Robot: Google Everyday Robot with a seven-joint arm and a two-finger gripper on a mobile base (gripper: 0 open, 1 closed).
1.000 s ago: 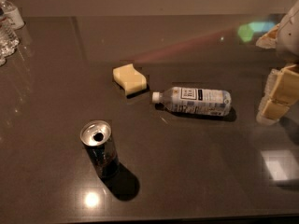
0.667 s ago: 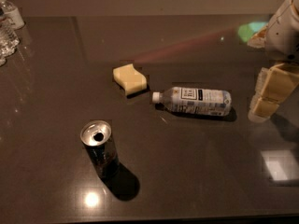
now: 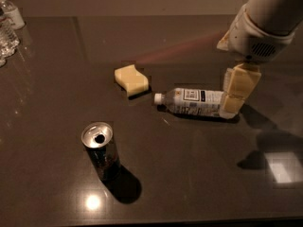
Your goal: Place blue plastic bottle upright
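Observation:
The blue plastic bottle lies on its side on the dark table. Its white cap points left and its white label with a dark square logo faces up. My gripper hangs from the white arm coming in from the upper right. It is well above the bottle's base end, on the right, and its cream-coloured part covers that end. It does not touch the bottle.
A yellow sponge lies just left of the bottle's cap. A dark metal can stands upright at the front left, its top open. Ribbed clear bottles stand at the far left edge.
My gripper has moved left and down from the right edge to above the bottle's base end. The bottle, sponge and can have not moved.

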